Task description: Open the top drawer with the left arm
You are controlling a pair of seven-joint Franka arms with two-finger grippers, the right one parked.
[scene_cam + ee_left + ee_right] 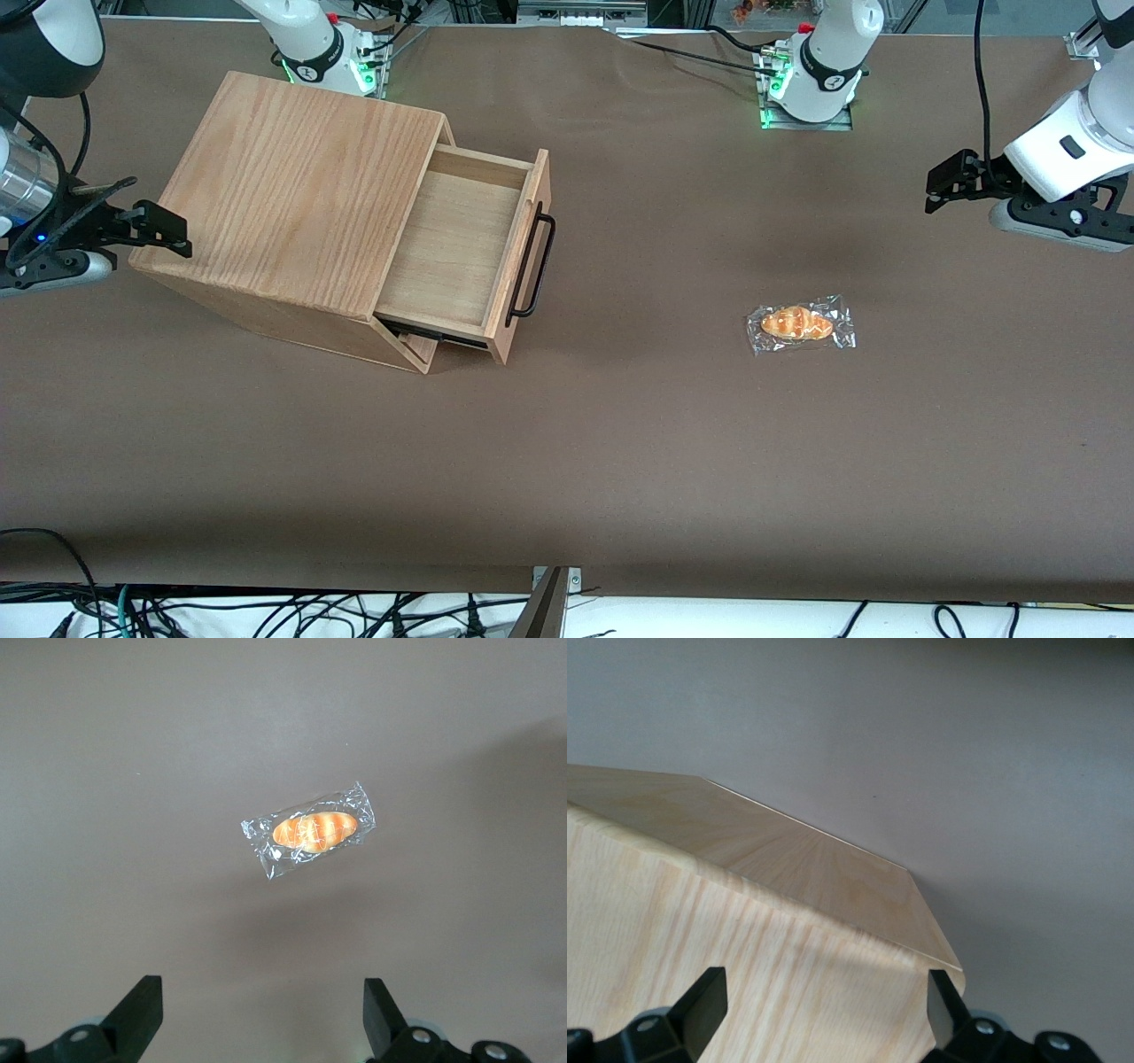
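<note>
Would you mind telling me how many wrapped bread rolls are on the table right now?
1. The wrapped bread roll lies on the brown table, toward the working arm's end, well apart from the open top drawer. The left gripper hangs open above the table, holding nothing.

Top drawer (461,252) stands pulled out of its box (297,208).
The left arm's gripper (941,188) hangs above the table, well apart.

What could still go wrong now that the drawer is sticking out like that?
The top drawer is pulled well out of the wooden box, so a bump on its black handle might push it back or shift the box. The left arm's claw hangs open, high toward the working arm's end of the table; if it sweeps low, it might knock the wrapped bread lying on the table.
</note>
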